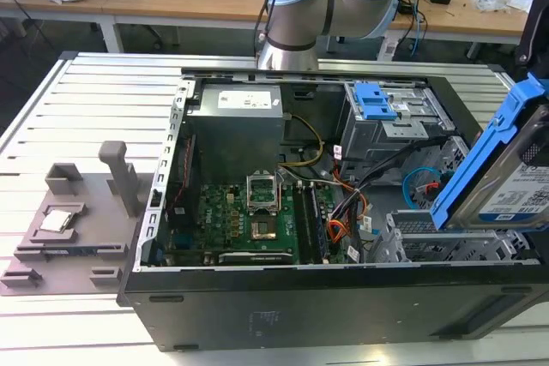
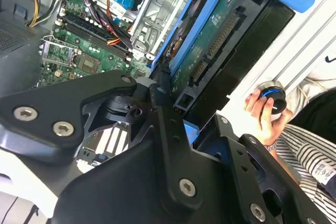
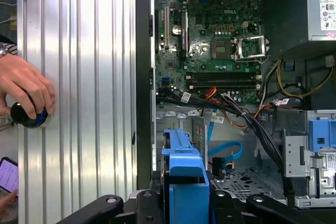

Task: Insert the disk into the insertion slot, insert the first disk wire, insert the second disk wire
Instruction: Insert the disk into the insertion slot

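Observation:
The disk point(image 1: 508, 184), a silver drive in a bright blue carrier, hangs tilted over the exterior view's right end of the open computer case. Just below it is the insertion slot point(image 1: 433, 244), a perforated silver cage. In the second wrist view my gripper point(image 2: 176, 100) is shut on the disk point(image 2: 218, 43), whose green circuit side and connectors face the camera. In the first wrist view the blue carrier point(image 3: 184, 174) stands between my black fingers point(image 3: 144, 203), above the perforated slot floor point(image 3: 239, 179). A loose blue wire point(image 1: 420, 186) curls beside the slot, also in the first wrist view point(image 3: 227, 153).
The grey cage with a blue latch point(image 1: 384, 113) stands behind the slot. The motherboard point(image 1: 249, 212) and a bundle of black and orange cables point(image 1: 343, 212) fill the case. A grey fixture point(image 1: 69, 220) lies at the exterior view's left. A person's hand point(image 3: 23, 90) rests on a black knob point(image 3: 26, 115).

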Robot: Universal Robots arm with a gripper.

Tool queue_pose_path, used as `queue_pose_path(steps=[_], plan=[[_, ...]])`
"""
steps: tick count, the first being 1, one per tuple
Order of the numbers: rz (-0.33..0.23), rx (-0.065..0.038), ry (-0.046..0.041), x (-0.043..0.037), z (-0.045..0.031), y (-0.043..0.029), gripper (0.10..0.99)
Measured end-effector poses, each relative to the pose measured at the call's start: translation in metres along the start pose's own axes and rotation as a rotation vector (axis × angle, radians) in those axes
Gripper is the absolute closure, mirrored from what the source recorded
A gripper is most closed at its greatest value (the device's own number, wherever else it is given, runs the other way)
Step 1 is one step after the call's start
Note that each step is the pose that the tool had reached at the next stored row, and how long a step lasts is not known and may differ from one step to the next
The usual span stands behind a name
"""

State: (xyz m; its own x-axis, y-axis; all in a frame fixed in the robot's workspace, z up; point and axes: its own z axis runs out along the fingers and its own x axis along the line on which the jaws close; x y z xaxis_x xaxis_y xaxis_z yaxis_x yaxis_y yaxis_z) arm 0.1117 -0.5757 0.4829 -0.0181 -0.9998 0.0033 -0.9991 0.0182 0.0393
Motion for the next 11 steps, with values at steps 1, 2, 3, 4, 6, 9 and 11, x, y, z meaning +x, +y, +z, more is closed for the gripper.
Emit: queue_pose_path(steps=[1,2,3,4,6,9,11], plan=[[0.000,0.000,0.0000,0.0000,0.0002,0.0000,0.722],[0.000,0.000,0.0000,0.0000,0.0005,0.0000,0.722],[0.000,0.000,0.0001,0.0000,0.0007,0.0000,0.722],[0.000,0.000,-0.0001,0.0000,0.0011,0.0000,0.722],[0.000,0.000,0.0000,0.0000,0.0025,-0.0001,0.722],[0.000,0.000,0.0000,0.0000,0.0047,-0.0002,0.722],[0.000,0.000,0.0001,0.0000,0.0069,-0.0003,0.722]])
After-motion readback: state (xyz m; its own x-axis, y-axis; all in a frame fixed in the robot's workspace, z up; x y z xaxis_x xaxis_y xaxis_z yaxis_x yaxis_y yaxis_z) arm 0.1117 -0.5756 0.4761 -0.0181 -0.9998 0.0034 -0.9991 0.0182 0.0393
